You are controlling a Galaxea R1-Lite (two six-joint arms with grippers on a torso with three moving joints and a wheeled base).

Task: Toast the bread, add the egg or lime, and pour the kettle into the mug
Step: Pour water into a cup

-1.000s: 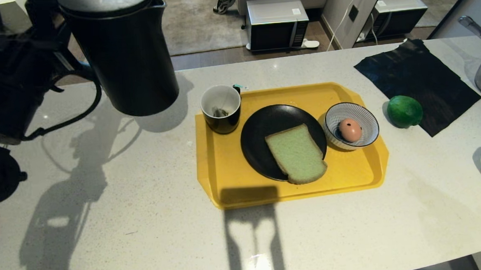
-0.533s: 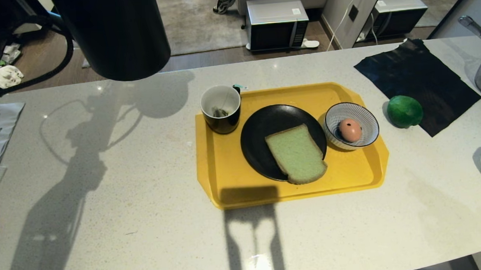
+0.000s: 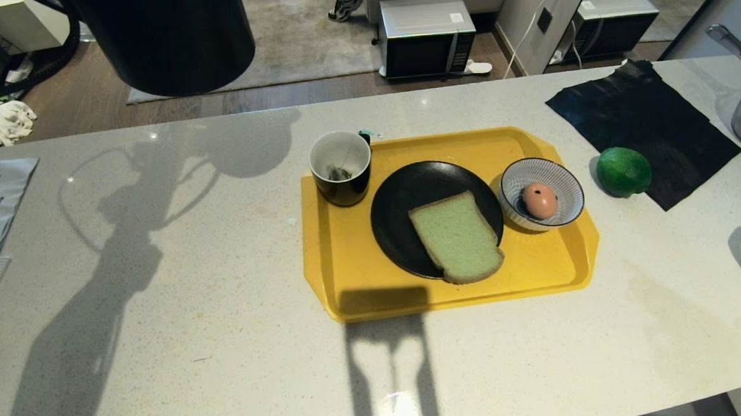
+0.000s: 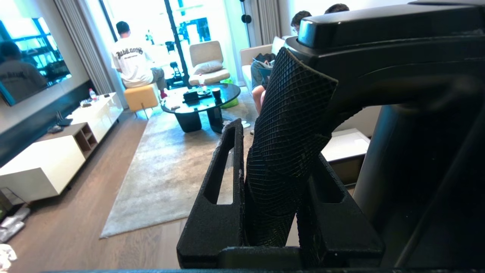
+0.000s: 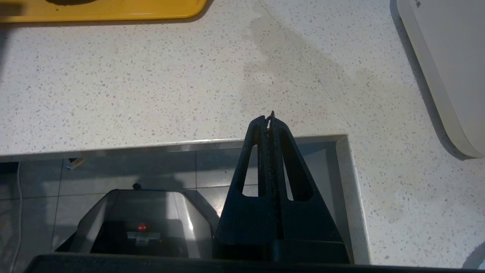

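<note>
Gripping the kettle [image 3: 165, 41] by its handle [image 4: 291, 151], the left gripper's [image 4: 273, 182] jaws are clamped; the kettle has been raised off the worktop [image 3: 225, 342], left of the mug [image 3: 341, 167]. Pouring is judged next. The right gripper's [image 5: 269, 121] jaws are closed, empty.

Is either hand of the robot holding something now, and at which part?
The left hand is shut on the kettle, gripping its textured loop handle. The right hand is shut and holds nothing.
</note>
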